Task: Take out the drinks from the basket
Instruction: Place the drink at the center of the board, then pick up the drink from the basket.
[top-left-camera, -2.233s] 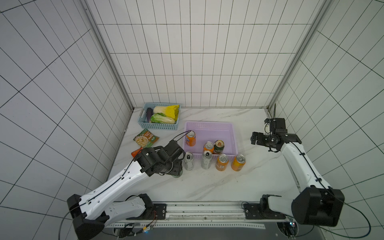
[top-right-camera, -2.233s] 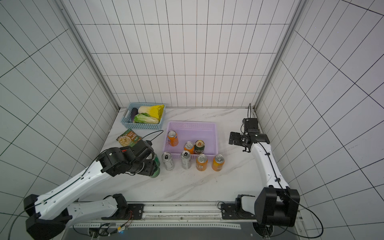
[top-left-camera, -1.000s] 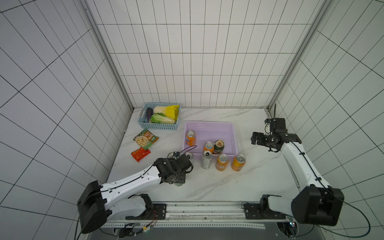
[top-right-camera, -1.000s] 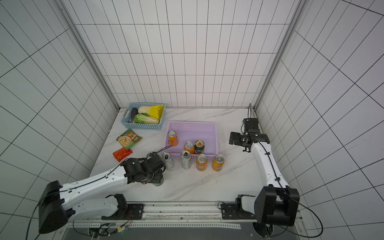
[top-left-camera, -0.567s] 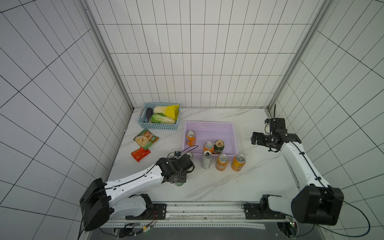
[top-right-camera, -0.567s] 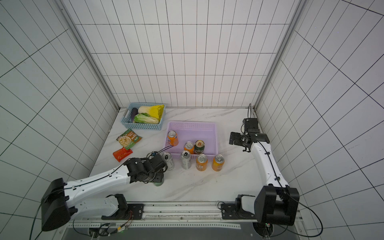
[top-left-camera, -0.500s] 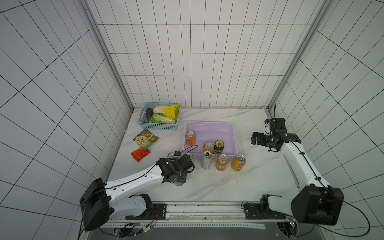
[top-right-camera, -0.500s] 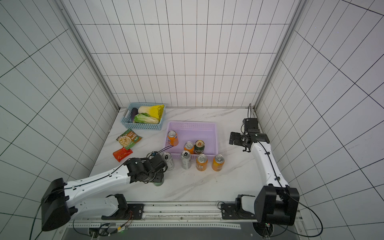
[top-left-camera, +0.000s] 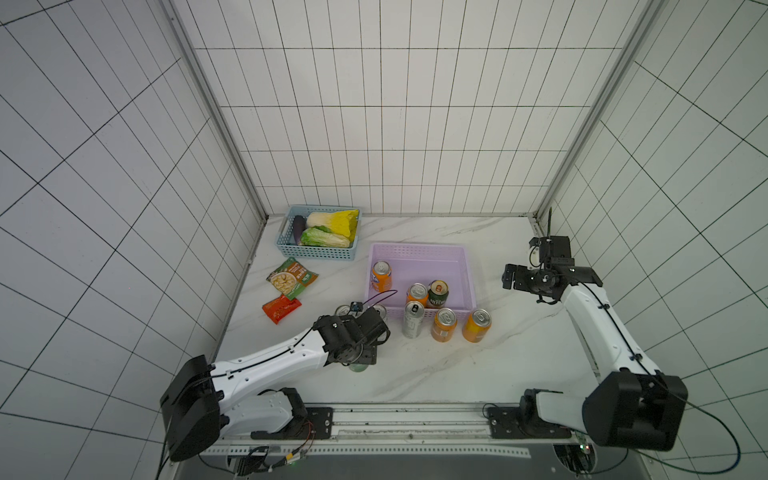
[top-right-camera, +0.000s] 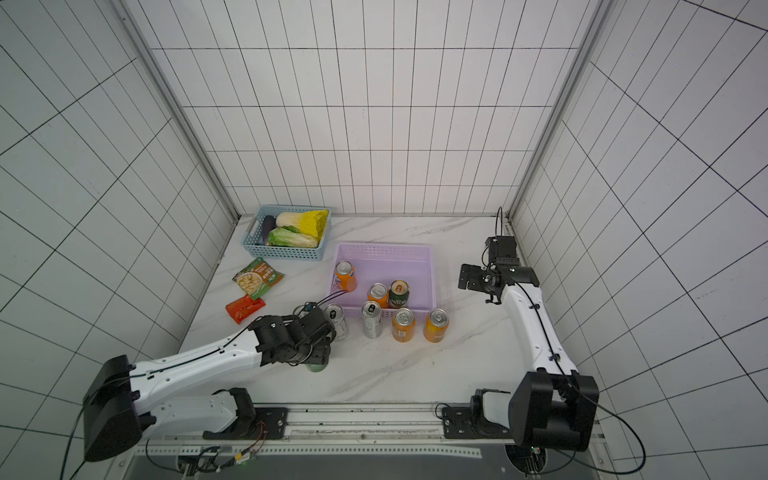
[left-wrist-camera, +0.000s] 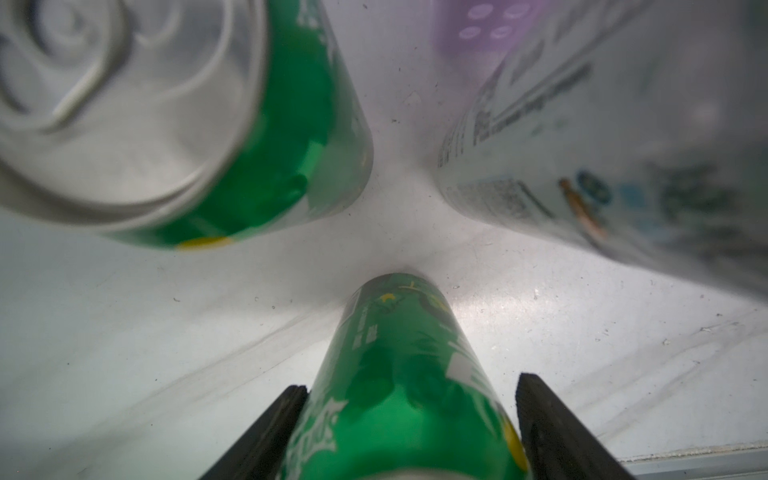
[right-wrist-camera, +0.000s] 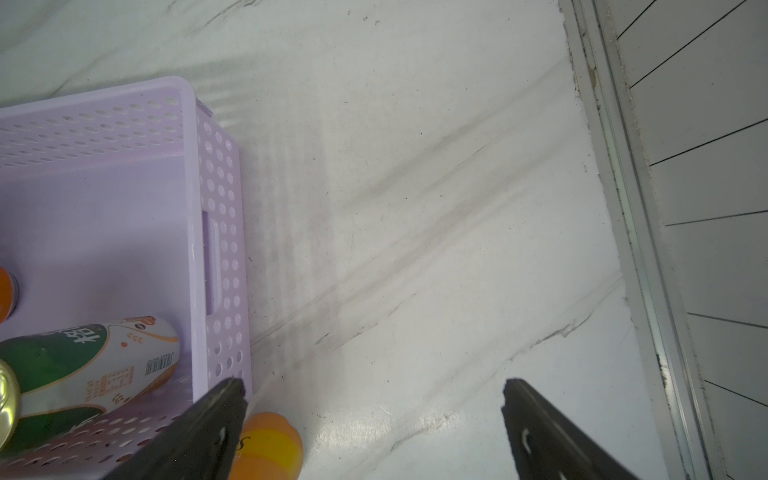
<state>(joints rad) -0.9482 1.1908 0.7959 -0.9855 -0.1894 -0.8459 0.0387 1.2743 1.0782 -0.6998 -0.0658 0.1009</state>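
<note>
The left tool (left-wrist-camera: 409, 388) stands loosely spread around a green can (left-wrist-camera: 399, 332) on the bench (top-left-camera: 519, 353), with a gap at 1 finger. In both top views the wrist hides nearly all of that can. 2 half-covered cans (top-left-camera: 343, 309) stand just behind. The lilac basket (top-left-camera: 419, 250) holds 3 upright cans (top-left-camera: 417, 293). The right tool (right-wrist-camera: 374, 388) hangs wide apart beside the basket.

Green can (left-wrist-camera: 399, 374) seen as glossy metal, purple basket (right-wrist-camera: 216, 174) as smooth perforated plastic, tabletop (right-wrist-camera: 415, 208) as polished, marble-veined stone.
</note>
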